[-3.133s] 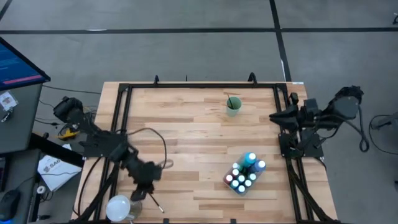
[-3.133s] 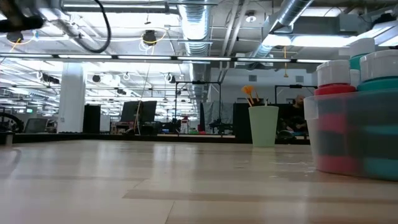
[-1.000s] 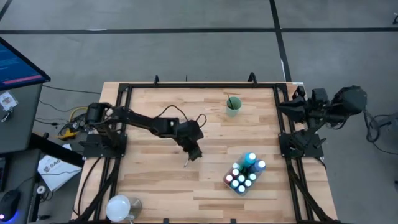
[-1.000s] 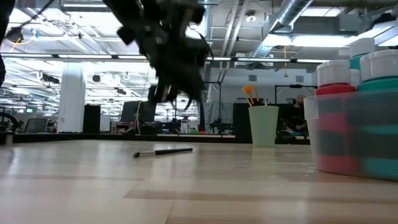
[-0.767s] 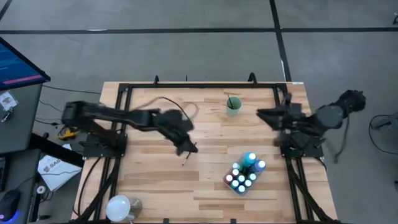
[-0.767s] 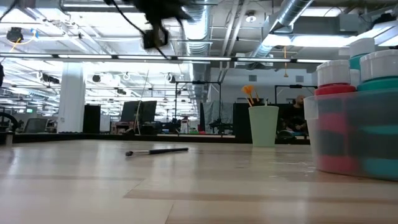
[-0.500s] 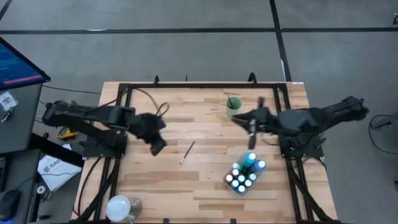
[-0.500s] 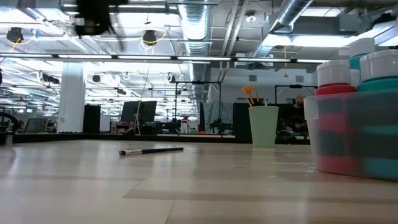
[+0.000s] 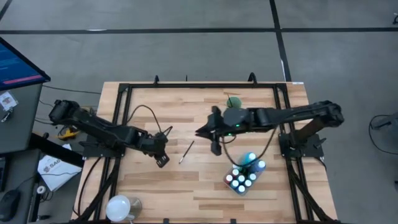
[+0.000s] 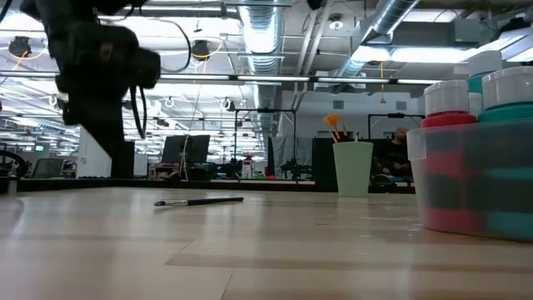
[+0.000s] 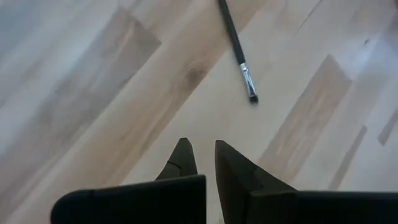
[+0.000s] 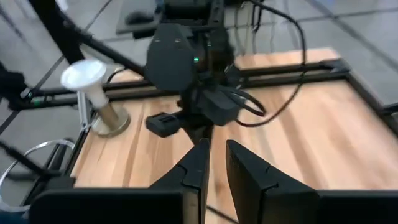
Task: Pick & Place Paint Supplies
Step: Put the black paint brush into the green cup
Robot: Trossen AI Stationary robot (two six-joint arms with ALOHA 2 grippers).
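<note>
A thin paintbrush (image 9: 186,151) lies flat on the wooden table (image 9: 199,186), near its middle. The left tool (image 9: 161,159), fingers pressed together and empty, sits just beside the brush. The right tool (image 9: 211,134), fingers narrow and holding nothing, hovers on the brush's other side. Paint bottles (image 9: 244,174) stand in a clear tub.

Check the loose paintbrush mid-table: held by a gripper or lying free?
Lying free. The paintbrush rests flat on the table, between the left gripper and right gripper; neither touches it. The low view shows it lying flat.
</note>
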